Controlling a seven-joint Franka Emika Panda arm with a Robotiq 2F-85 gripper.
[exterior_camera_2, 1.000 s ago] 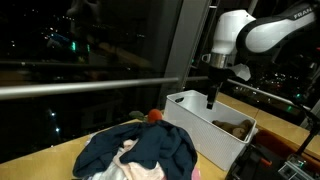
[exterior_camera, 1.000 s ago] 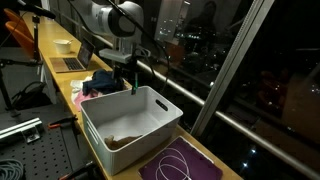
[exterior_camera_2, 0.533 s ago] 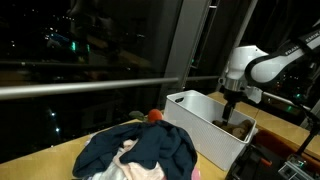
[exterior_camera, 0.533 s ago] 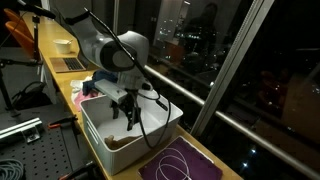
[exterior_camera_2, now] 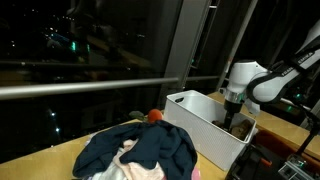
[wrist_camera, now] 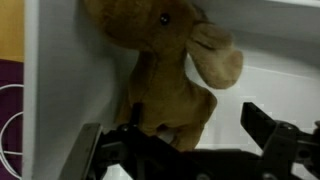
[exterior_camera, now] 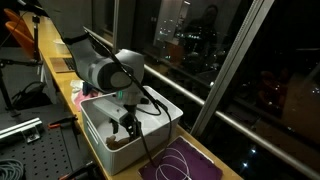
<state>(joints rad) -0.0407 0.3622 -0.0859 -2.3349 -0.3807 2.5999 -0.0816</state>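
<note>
Hanging low inside the white bin (exterior_camera: 98,145), your fingers (wrist_camera: 268,128) stand wide open either side of the brown plush toy (wrist_camera: 175,85), holding nothing; the toy lies against the bin's wall.

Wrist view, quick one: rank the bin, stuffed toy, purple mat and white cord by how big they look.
1. The bin, which fills most of the frame.
2. The stuffed toy.
3. The purple mat; only an edge strip shows.
4. The white cord, a thin loop.
The camera sits very close, so true sizes are unsure.
</note>
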